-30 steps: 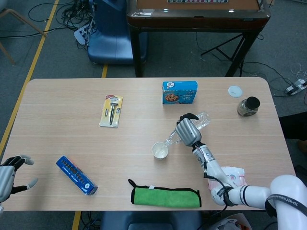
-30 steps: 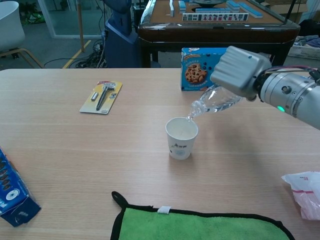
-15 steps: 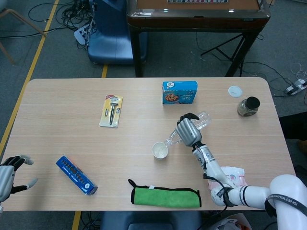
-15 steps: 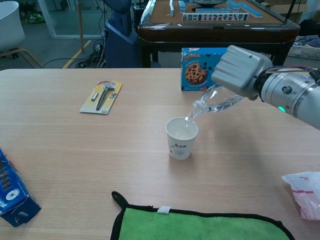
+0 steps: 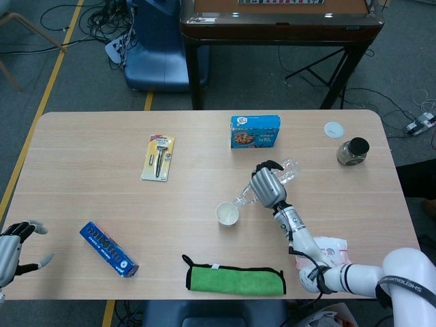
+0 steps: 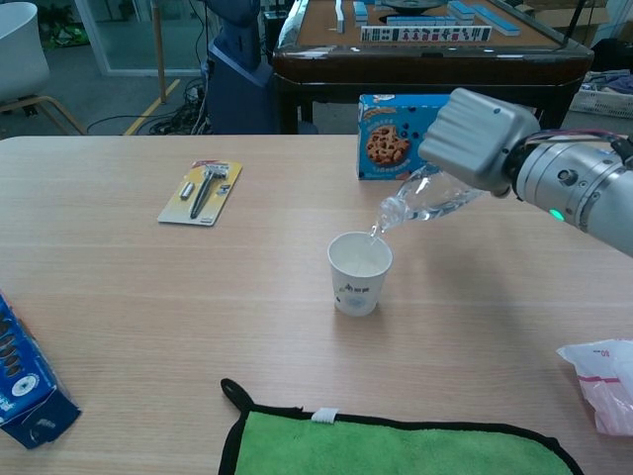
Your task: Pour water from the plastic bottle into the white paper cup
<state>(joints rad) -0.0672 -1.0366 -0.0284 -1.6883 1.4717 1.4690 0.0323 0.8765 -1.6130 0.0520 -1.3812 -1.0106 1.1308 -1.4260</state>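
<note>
Almost nothing has moved in the last second: my right hand (image 6: 482, 139) still holds the clear plastic bottle (image 6: 423, 201) tipped down, its mouth just over the rim of the white paper cup (image 6: 359, 273). I think water is still going in, so the pour is under way. The cup stands upright on the wooden table (image 6: 148, 297). My left hand (image 5: 9, 251) waits far off by the table's edge, fingers apart, holding nothing.
</note>
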